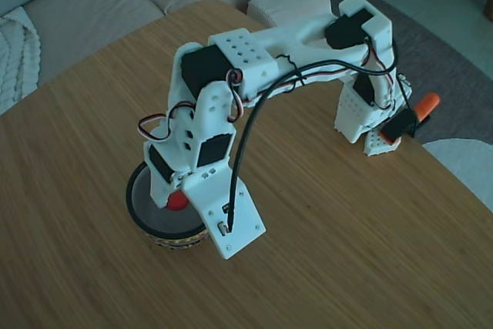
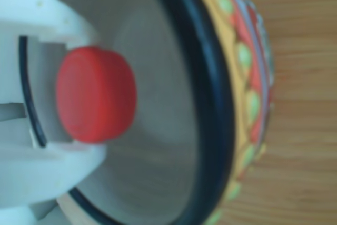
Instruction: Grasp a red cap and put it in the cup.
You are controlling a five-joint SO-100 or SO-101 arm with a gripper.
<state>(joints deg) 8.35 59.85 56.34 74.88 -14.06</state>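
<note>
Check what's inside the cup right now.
The gripper reaches into the cup, shut on the red cap, above the pale inside. In the fixed view the arm hides most of the inside; only part of the cap shows.

No readable text, label, brand, number or sign showed anywhere, in fixed view or in other view.

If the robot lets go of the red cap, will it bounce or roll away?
Probably not far. The red cap looks small, stiff and light, held between the white fingers over the cup. It might rattle or roll briefly, but the cup's walls should contain it.
</note>
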